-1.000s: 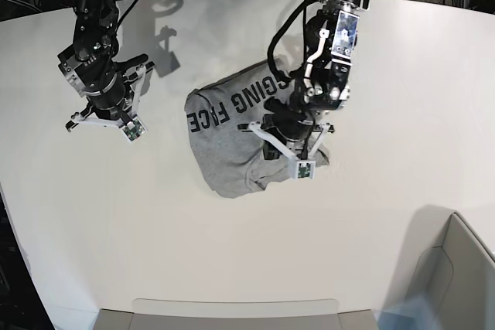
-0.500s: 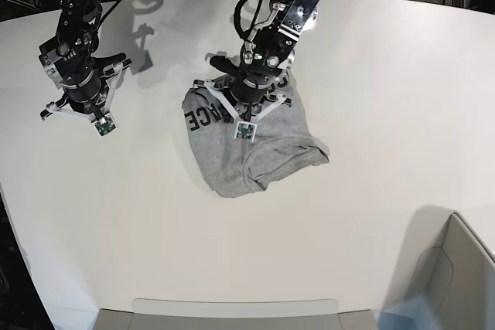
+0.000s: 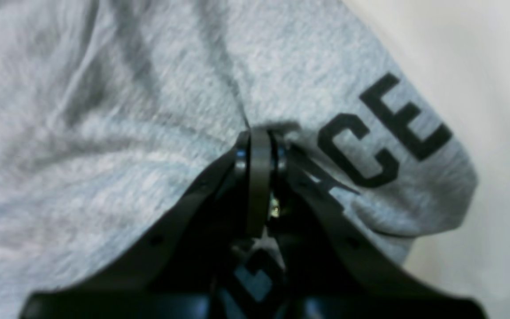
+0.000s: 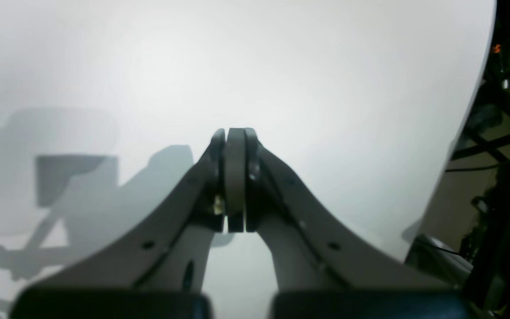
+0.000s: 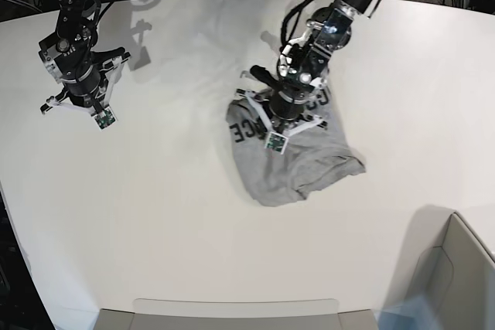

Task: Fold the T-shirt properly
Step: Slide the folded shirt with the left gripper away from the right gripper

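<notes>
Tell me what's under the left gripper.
The crumpled T-shirt, lettering up; the left gripper is shut on a pinch of it. The table beneath that cloth is covered.

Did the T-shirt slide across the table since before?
Yes. The T-shirt slid toward the base view's right, nearer the grey box at the corner, dragged by the left tool.

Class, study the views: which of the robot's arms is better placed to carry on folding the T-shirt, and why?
Probably the left. The left hand is shut on the T-shirt, pinching cloth beside the black lettering. The right hand is shut on nothing, above bare table, far from the shirt.
</notes>
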